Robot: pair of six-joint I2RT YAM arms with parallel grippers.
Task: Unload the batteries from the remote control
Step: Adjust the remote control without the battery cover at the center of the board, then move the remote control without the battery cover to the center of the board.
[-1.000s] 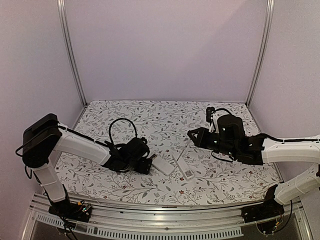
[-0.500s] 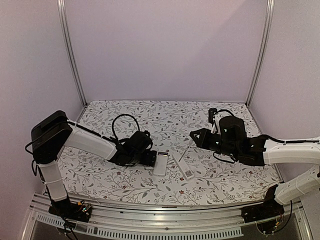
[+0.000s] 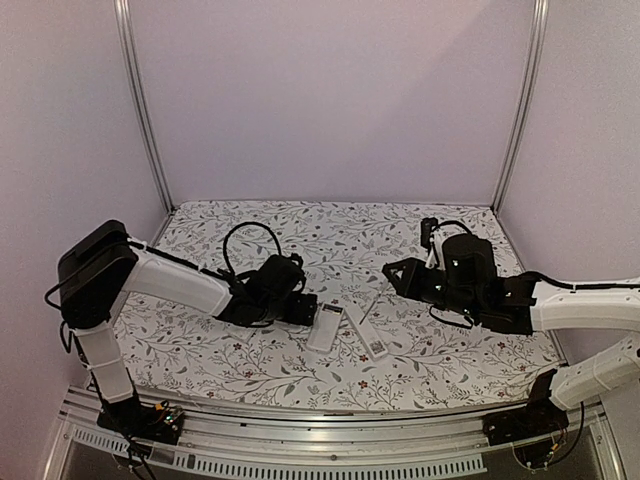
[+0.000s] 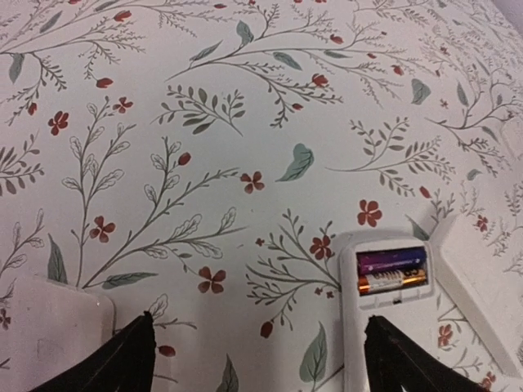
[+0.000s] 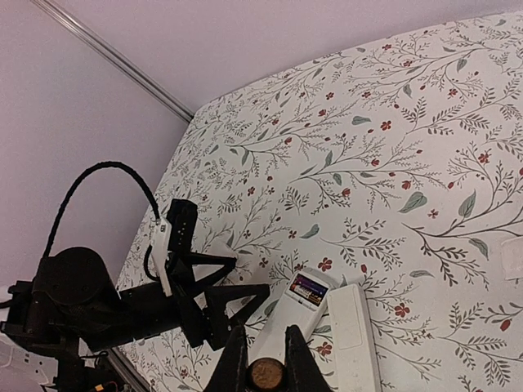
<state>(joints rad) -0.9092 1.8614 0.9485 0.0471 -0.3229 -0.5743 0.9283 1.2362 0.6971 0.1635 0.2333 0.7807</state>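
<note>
Batteries [image 4: 392, 273], slim purple-dark and orange cylinders, lie in the white plastic remote control [image 4: 382, 343] with its bay open, four o'clock in the left wrist view. They look light, rigid and slick, probably best levered up at one end. Left gripper [image 4: 261, 363] is spread empty; right gripper [image 5: 265, 345] is pinched together.

Soft, even overhead light w/ faint shadows; wrist pics slightly blurry.

On the desk [image 3: 300, 230], printed all over with grey leafy sprigs and small red flowers: a white remote control [image 3: 322, 326], back up, battery compartment uncovered. Just beside it on the right, a second white remote [image 3: 366, 334]. Above the desk, a thin pale stick [image 3: 366, 307], angled, held in the right gripper. Farther left, a flat white piece [image 4: 49, 327], partly out of frame.
</note>
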